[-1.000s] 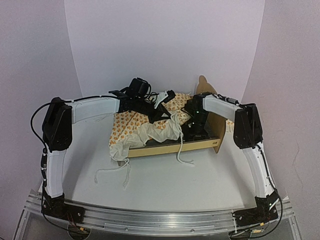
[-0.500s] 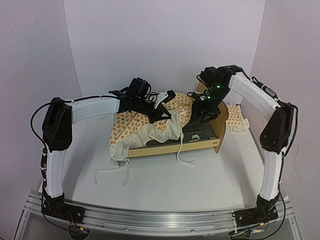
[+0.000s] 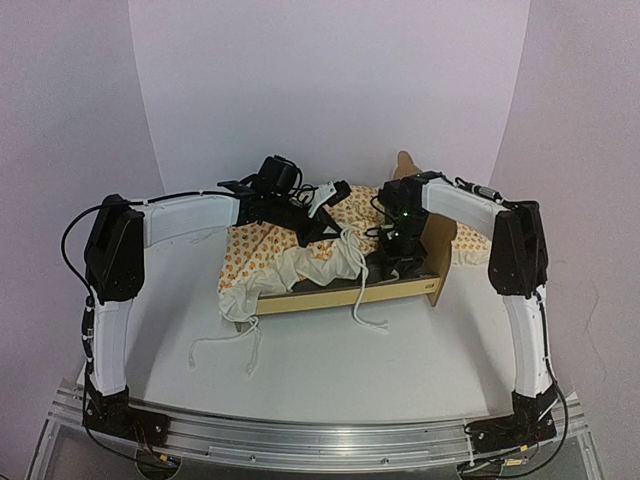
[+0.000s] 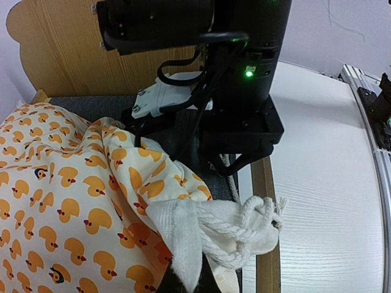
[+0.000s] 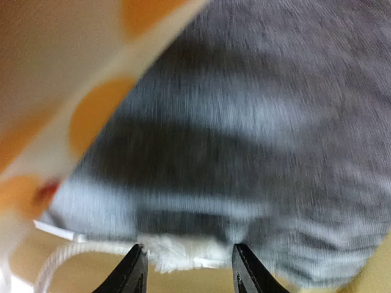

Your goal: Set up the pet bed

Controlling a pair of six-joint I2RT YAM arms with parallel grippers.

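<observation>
A small light plywood pet bed (image 3: pixel 352 294) with a scalloped headboard stands toward the back of the white table (image 3: pixel 330 370), headboard to the right. A white-ruffled cushion printed with orange ducks (image 3: pixel 262 252) lies bunched across it. The left hand (image 4: pixel 183 284) is pressed together, pinching the cushion's ruffle. The right hand (image 5: pixel 188 268), fingers spread, hovers low over the bed's dark grey fabric base (image 5: pixel 256 122).

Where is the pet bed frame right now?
Top view: the pet bed sits on the table, just right of centre; the duck-print cushion drapes over its left part and the right gripper hangs over its right part.
</observation>
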